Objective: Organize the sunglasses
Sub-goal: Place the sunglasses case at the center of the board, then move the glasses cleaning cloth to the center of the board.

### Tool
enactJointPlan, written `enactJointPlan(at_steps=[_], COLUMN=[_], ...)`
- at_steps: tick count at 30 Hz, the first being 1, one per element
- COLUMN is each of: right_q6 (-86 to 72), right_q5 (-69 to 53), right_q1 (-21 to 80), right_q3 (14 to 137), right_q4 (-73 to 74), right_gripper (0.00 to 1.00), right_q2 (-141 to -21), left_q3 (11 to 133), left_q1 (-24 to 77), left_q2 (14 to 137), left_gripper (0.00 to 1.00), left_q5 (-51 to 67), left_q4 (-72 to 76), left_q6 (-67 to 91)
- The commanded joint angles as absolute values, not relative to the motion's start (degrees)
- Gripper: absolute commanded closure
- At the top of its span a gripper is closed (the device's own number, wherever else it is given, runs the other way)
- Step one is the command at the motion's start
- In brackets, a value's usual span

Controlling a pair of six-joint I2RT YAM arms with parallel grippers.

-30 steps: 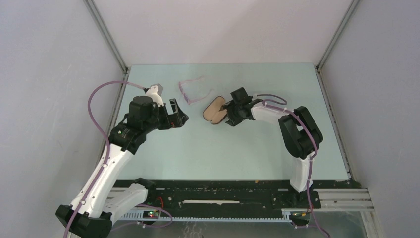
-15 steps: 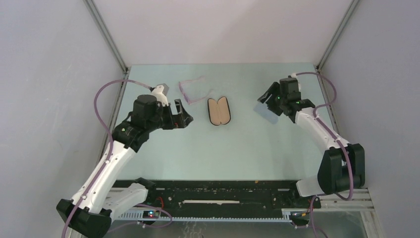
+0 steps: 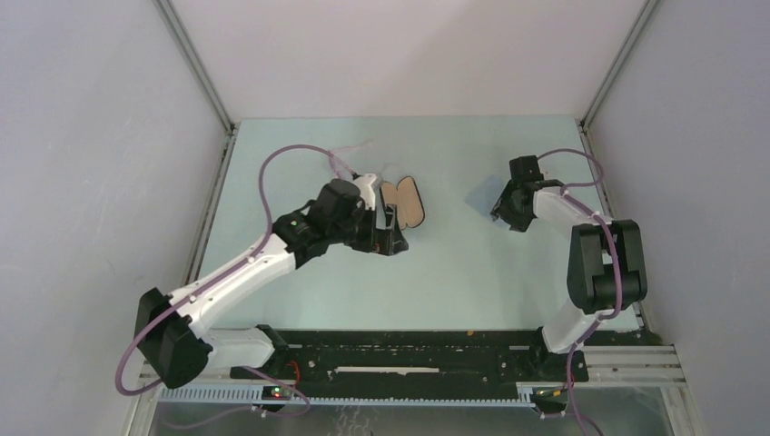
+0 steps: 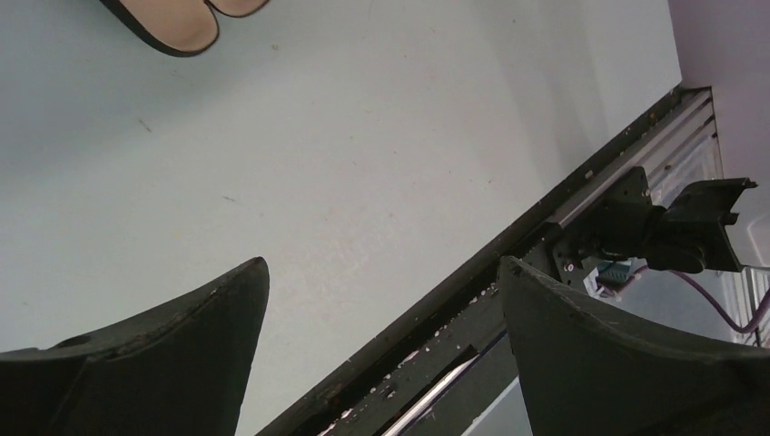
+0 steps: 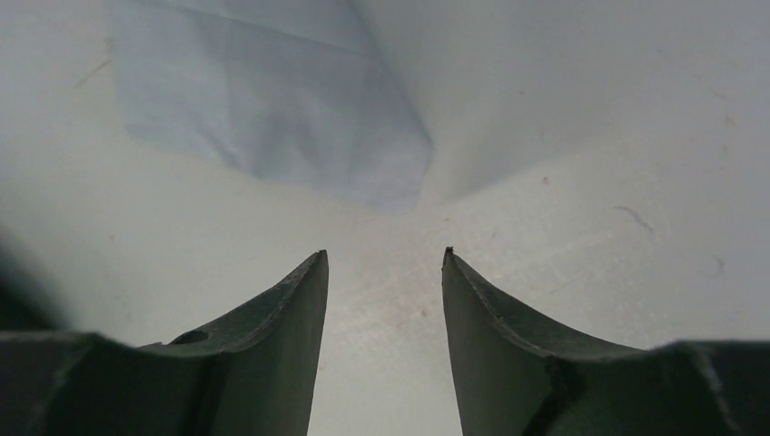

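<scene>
The sunglasses (image 3: 345, 160), thin and pale pink, lie at the back of the table, partly hidden by the left arm's cable. The open black case with tan lining (image 3: 411, 201) lies just right of them; its end shows in the left wrist view (image 4: 172, 18). My left gripper (image 3: 392, 236) hangs at the near end of the case, open wide and empty (image 4: 383, 263). The blue-grey cloth (image 3: 479, 195) lies flat on the right. My right gripper (image 3: 508, 214) is open and empty, low over the table, its tips just short of the cloth's corner (image 5: 272, 109).
The black rail at the table's near edge (image 4: 508, 263) shows past the left fingers. Grey walls with metal corner posts (image 3: 195, 73) close in the table on three sides.
My left arm swung right, from left of the sunglasses to the near end of the case. My right gripper moved from the case to the right side, beside the cloth.
</scene>
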State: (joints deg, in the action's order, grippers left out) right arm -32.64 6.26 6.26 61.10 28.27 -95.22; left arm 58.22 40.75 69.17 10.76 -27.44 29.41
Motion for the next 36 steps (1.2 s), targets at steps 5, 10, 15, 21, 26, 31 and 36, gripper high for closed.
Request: enactJointPlan(at_steps=[5,10,15,21,26,31,36], right_q6=[-33.4,-33.8,-33.5,-33.1,-33.3,-33.7,-33.5], right_q5=[8.3,8.0,7.5,4.9,3.0,1.7,2.6], right_q1=[4.5,3.8,3.5,3.4,3.6,3.7,5.5], right_q3=[61.1,62.2,63.8,64.9,65.3,65.3,64.1], right_q4=[25.3,24.3,24.9,25.0,24.2,24.1,25.9], right_gripper=[0.48,0.62,0.64,0.67,0.77,1.0,1.0], right_q2=[-100.3,-103.2,-104.6,-106.1,-106.7,-106.2,-100.2], left_q3=[63.3,62.9,62.4,62.6,62.4,62.1,62.7], left_q1=[43.0,43.0,43.0,43.0,43.0,43.0,43.0], left_q2=[72.0,72.4,73.0,73.0,73.3,73.0,72.8], left_gripper=[0.0,0.0,0.0,0.0,0.0,0.0,0.0], left_q5=[11.3,10.7,11.2,10.9,11.4,11.5,11.1], left_q4=[-24.5,-25.0,-24.9,-24.9,-25.0,-25.1,-26.2], left_q6=[30.1,29.9,30.5,30.4,30.3,30.3,29.9])
